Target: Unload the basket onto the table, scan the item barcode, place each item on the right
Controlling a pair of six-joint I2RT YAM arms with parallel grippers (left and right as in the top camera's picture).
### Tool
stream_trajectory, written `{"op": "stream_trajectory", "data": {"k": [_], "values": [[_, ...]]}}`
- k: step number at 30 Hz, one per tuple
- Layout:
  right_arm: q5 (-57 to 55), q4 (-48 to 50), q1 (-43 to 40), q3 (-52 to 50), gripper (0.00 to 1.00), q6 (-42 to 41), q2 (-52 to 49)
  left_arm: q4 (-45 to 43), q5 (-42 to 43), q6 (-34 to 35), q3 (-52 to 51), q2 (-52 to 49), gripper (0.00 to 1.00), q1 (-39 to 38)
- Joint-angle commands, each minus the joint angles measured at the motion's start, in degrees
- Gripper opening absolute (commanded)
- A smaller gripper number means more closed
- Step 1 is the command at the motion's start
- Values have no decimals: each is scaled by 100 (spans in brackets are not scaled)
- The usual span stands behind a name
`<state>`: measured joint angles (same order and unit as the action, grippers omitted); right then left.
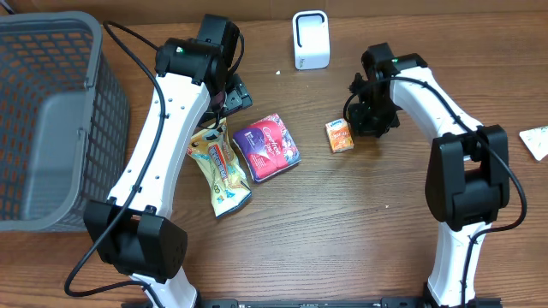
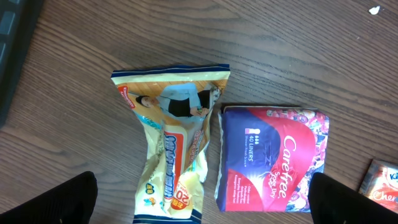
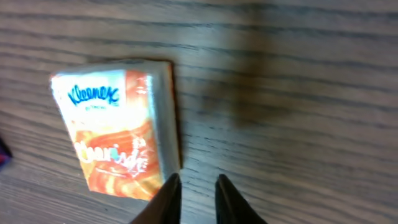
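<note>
Overhead, liner pack [image 1: 266,149] between snack bag [image 1: 220,167] and tissue pack [image 1: 339,136]

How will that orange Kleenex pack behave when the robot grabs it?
The Kleenex pack looks small and soft, so probably light and squashy. Its glossy wrap may be slippery. Lying flat, it should slide rather than tip.

Yellow snack packet [image 2: 174,143] lies just beside purple Carefree pack [image 2: 273,158].

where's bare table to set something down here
Bare: the wide front stretch of table below the snack packet and Carefree pack; also between the Kleenex pack and scanner. Crowded: those first two packs, nearly touching.
</note>
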<state>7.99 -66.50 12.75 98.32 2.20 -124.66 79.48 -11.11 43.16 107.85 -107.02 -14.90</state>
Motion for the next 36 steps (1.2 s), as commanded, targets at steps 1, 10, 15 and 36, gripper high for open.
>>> {"op": "stream_trajectory", "data": {"k": [1, 10, 15, 36], "values": [[4, 33, 22, 179, 26, -48, 116, -4, 24, 59, -15, -55, 100, -11], [1233, 455, 24, -144, 47, 273, 114, -4, 24, 59, -15, -55, 100, -11], [1222, 586, 24, -308, 49, 273, 111, -4, 22, 59, -15, -55, 100, -11], [2371, 1154, -332, -682, 4, 271, 111, -4, 24, 59, -15, -55, 100, -11]]}}
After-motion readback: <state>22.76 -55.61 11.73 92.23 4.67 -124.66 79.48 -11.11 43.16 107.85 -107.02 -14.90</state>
